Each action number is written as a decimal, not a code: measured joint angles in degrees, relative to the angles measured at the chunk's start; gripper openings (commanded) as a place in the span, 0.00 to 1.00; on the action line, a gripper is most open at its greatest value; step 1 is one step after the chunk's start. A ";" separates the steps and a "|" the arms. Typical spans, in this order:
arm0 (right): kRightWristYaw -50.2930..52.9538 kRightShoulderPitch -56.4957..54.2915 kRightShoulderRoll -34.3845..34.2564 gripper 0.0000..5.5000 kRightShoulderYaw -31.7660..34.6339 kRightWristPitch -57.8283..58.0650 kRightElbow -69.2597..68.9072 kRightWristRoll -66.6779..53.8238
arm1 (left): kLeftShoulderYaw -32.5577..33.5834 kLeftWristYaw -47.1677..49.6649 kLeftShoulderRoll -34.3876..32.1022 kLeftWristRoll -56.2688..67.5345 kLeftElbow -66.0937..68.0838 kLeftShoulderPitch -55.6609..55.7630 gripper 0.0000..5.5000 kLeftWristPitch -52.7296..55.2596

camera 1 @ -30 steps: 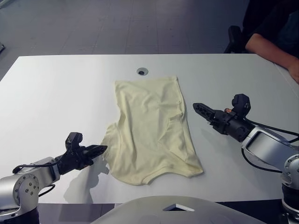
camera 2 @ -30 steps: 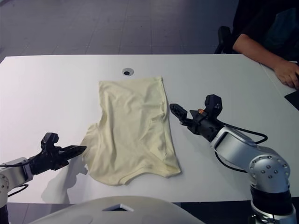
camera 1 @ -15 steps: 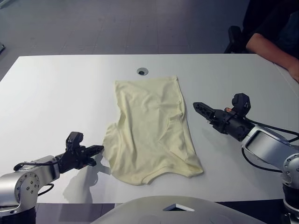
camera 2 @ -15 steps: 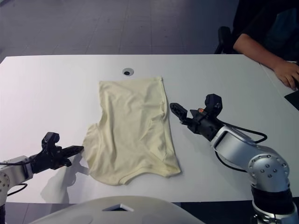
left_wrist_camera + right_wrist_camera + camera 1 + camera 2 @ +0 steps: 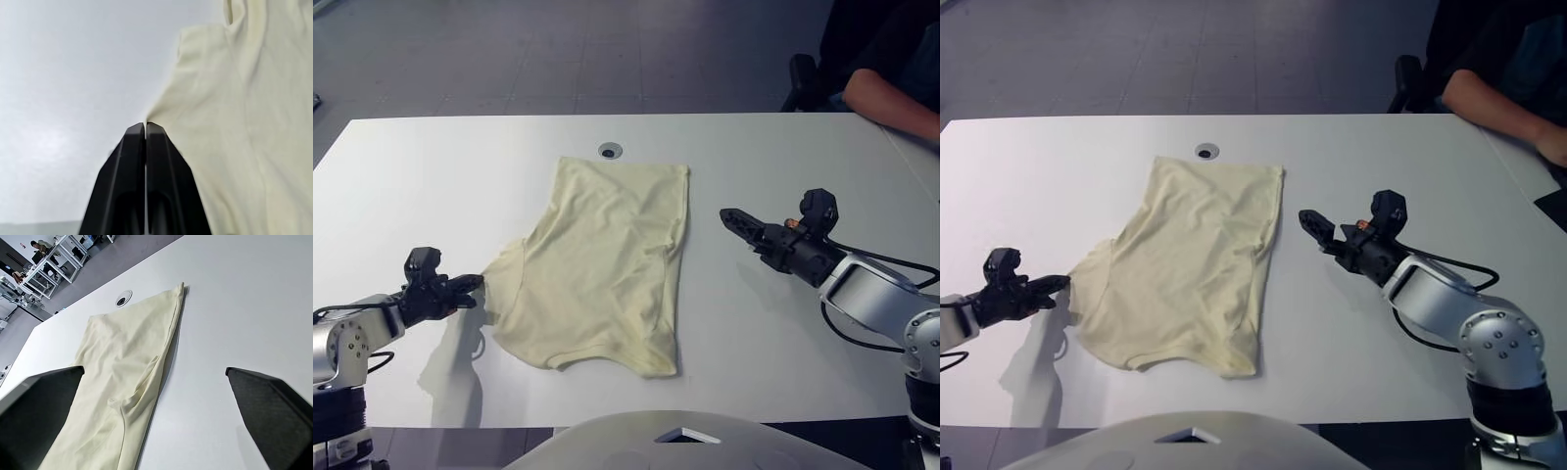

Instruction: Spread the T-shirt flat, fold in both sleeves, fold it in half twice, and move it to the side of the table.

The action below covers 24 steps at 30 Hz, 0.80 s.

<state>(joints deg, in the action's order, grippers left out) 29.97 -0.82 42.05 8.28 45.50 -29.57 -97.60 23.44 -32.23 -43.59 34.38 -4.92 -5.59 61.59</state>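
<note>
Left jaws were pinching a sleeve edge of the pale-yellow cotton T-shirt (image 5: 607,264), rumpled mid white table (image 5: 431,166); right jaws were spread, near its other side. Likely the spreading step: next, right jaws grip the opposite edge, pull flat.

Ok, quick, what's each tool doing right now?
Left tool: closed, pinching the T-shirt by its sleeve edge.
Right tool: open, holding nothing.
</note>
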 measured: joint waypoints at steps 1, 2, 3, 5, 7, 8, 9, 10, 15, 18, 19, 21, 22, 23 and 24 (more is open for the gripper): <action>0.00 0.00 0.00 0.98 0.00 0.00 0.00 0.14 | -0.02 0.02 -0.21 -0.04 -0.07 0.17 0.01 0.32; 0.02 0.01 0.00 0.98 0.00 -0.02 -0.04 0.31 | -0.02 0.05 -0.30 -0.01 -0.33 0.27 0.01 0.72; 0.07 0.06 -0.01 0.98 0.00 -0.09 -0.13 0.62 | 0.00 0.15 -0.42 0.15 -1.01 0.44 0.01 1.77; 0.32 0.72 -0.31 0.98 0.00 -0.58 -0.97 0.99 | -0.22 0.20 -0.55 0.44 -2.83 0.59 0.01 3.90; 0.97 2.08 -0.92 0.98 0.07 -1.30 -1.82 1.42 | -0.61 0.05 -1.04 0.69 -3.34 1.31 0.01 5.16; 1.53 3.08 -1.52 0.98 0.11 -1.86 -2.66 1.70 | -1.23 -0.24 -1.82 0.71 -3.69 2.34 0.01 6.01; 2.02 4.22 -2.20 0.98 0.09 -2.51 -3.59 1.78 | -1.95 -0.68 -2.84 0.73 -4.04 4.00 0.01 6.71; 2.44 5.07 -2.87 0.98 0.09 -3.07 -4.38 1.95 | -2.51 -1.02 -3.80 0.82 -4.47 6.16 0.01 7.31; 4.72 8.31 -6.18 0.98 -0.08 -6.10 -7.69 4.14 | -6.27 -2.43 -6.10 1.95 -5.15 15.70 0.01 10.94; 6.10 9.92 -8.16 0.98 -0.59 -7.84 -9.60 5.66 | -7.98 -3.38 -6.36 4.25 -7.76 19.75 0.01 14.71; 6.46 10.32 -8.72 0.98 -0.94 -8.34 -10.12 6.18 | -8.44 -3.55 -6.36 5.10 -9.22 20.65 0.01 16.04; 6.91 10.86 -9.49 0.98 -1.33 -8.91 -10.67 6.65 | -9.19 -4.24 -6.35 6.95 -11.95 21.42 0.01 18.29; 7.00 11.03 -9.92 0.98 -1.44 -9.41 -11.03 7.01 | -9.58 -4.60 -6.33 8.00 -13.10 21.45 0.01 19.34; 7.10 11.15 -10.17 0.98 -1.60 -9.62 -11.27 7.45 | -10.18 -4.73 -6.32 8.95 -14.84 21.45 0.01 20.51; 7.26 11.29 -10.45 0.98 -1.82 -9.91 -11.49 7.71 | -10.75 -4.77 -6.15 9.84 -16.52 21.42 0.01 21.38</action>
<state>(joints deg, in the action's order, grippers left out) 37.23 10.48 31.60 6.47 35.59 -41.06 -89.90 12.69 -36.99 -49.74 44.23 -21.44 15.83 82.97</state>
